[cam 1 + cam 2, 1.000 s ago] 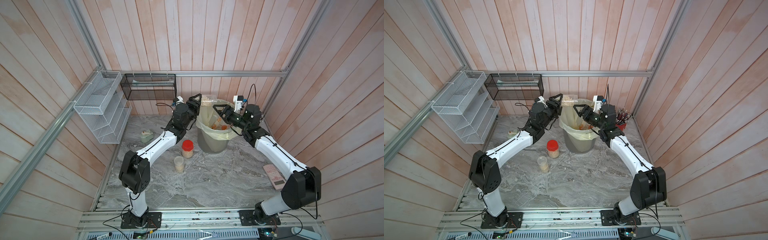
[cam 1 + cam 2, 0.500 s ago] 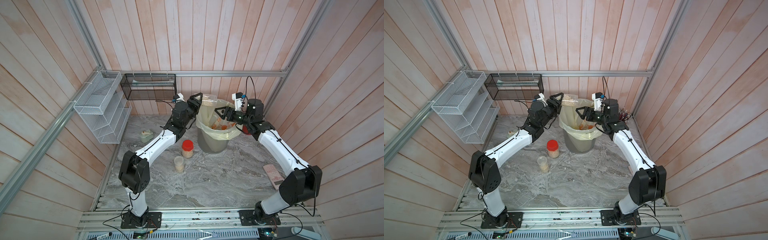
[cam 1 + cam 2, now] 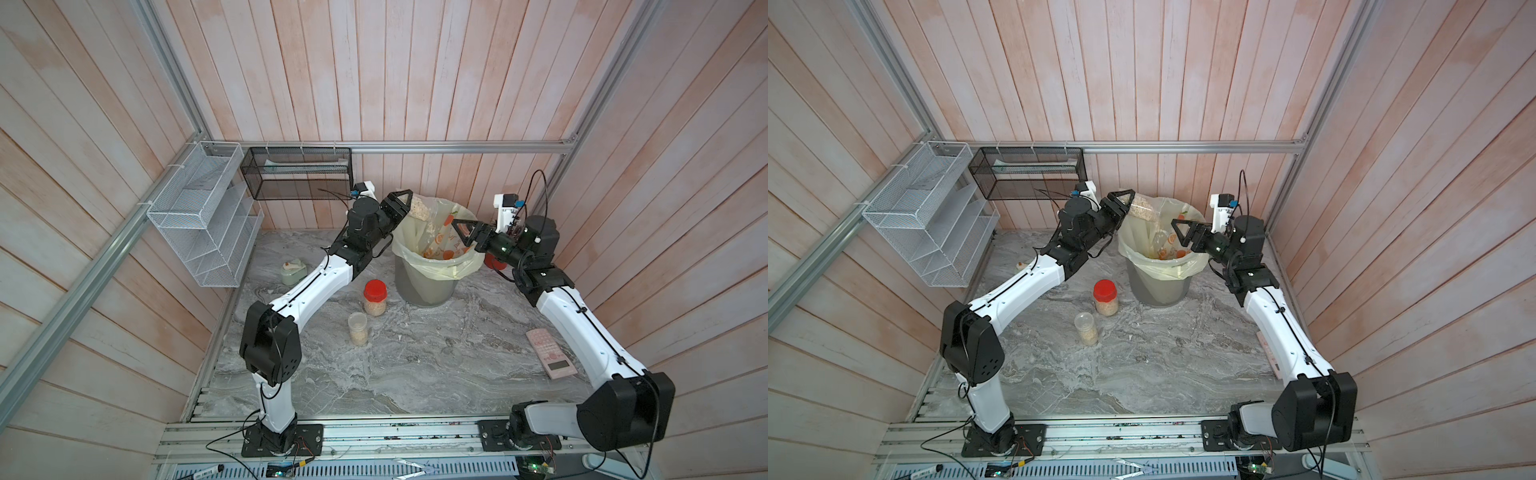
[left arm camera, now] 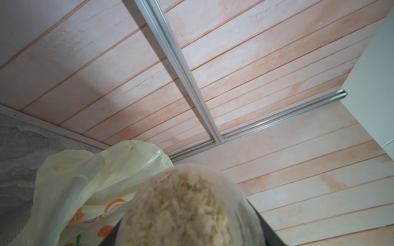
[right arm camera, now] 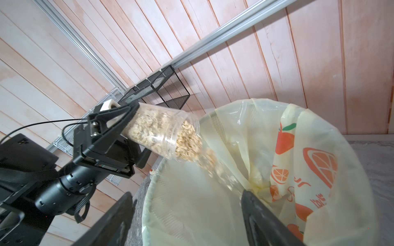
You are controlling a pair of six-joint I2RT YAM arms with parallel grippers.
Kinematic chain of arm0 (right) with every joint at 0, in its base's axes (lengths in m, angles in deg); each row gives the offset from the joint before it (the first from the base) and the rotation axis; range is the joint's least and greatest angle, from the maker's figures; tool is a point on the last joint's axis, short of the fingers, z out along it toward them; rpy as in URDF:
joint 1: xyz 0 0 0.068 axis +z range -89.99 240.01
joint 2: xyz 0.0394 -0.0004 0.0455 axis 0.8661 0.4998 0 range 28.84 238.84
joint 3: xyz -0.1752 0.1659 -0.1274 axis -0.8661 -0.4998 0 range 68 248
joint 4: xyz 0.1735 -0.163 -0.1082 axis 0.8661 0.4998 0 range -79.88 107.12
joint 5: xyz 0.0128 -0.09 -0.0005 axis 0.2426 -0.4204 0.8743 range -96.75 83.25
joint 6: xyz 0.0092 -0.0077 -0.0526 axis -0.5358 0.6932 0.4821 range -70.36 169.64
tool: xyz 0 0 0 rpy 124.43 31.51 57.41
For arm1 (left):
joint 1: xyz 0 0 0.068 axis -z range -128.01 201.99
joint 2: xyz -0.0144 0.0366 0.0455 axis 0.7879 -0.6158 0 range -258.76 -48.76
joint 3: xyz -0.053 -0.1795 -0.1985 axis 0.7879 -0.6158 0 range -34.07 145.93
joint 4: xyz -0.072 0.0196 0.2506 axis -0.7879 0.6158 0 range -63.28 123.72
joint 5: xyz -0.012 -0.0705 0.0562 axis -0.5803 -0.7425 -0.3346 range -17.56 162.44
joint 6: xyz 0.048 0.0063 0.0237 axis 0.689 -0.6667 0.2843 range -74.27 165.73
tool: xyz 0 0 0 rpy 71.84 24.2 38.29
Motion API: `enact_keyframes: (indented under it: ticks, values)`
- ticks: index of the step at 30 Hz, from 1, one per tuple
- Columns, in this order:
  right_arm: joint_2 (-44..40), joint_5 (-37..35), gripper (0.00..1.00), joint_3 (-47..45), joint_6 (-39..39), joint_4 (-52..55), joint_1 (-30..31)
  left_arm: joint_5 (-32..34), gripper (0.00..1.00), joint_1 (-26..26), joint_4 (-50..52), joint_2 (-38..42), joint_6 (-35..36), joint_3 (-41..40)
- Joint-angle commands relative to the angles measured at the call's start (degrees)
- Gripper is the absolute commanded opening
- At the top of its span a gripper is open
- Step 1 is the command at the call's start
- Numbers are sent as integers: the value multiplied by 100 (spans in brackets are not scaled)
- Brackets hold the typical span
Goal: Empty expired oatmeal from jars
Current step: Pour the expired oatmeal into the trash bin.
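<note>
The left gripper [image 5: 130, 121] clasped the jar [image 5: 158, 133] by its base, mouth tilted over the bin [image 3: 420, 289] (oatmeal [image 5: 189, 144] spilling); right gripper [image 3: 462, 231] gaped, empty.

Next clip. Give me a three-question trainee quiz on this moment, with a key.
1. True or false: the left gripper holds an open jar tilted, pouring oatmeal into the lined bin.
2. The right gripper is: A) holding a lid; B) open and empty; C) shut on a spoon.
3. How many lidded jars stand on the table?
Key: 1 true; 2 B; 3 two, the red-lidded jar and the clear-lidded jar.
</note>
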Motion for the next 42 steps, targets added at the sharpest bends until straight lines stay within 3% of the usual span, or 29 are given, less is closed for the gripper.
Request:
enact_keyframes:
  ticks: [1,10,25,42]
  values:
    - [-301,-99,84,-160,-54,-277,-76,-98,17,41,170,-49,596,285]
    - [-978,-173,88,-669,-144,-187,-262,-129,17,198,837,-219,1649,828]
    - [-2381,-278,94,-1813,-382,235,-559,-303,16,358,1868,-830,2636,1820]
    - [-3178,-147,98,-2486,-835,819,-733,116,16,619,3897,-1477,4826,3618]
